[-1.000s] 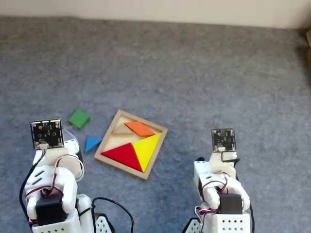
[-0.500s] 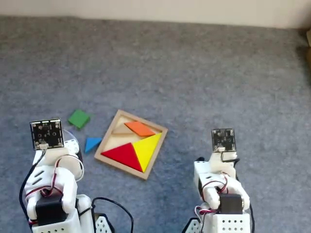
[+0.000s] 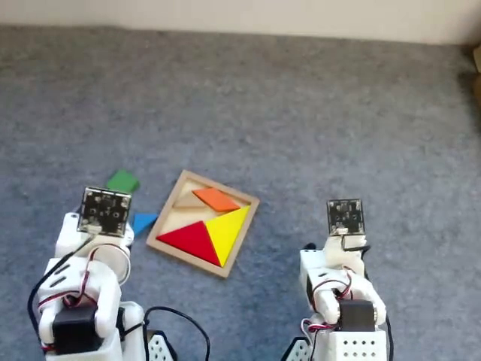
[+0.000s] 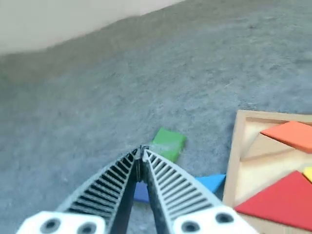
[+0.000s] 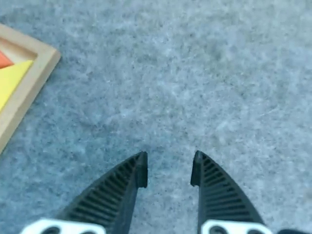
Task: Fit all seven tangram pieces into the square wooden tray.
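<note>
Your left gripper [image 4: 141,150] has its fingers clenched together on nothing, hanging over the grey desk [image 3: 301,113]. The green square [image 4: 168,142] is just past its tips and the blue triangle [image 4: 212,182] is beside it. Both lie outside the wooden tray [image 3: 185,260], on the left arm's side. Inside the tray sit the orange piece [image 3: 216,199], red triangle [image 3: 192,239] and yellow triangle [image 3: 227,229]. Your right gripper [image 5: 168,170] is released, its fingers apart over the desk, apart from the tray.

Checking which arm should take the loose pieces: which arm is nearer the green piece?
Left. The left arm has its shut jaws just short of the green piece. The right arm is on the tray's other side, jaws open over carpet.
</note>
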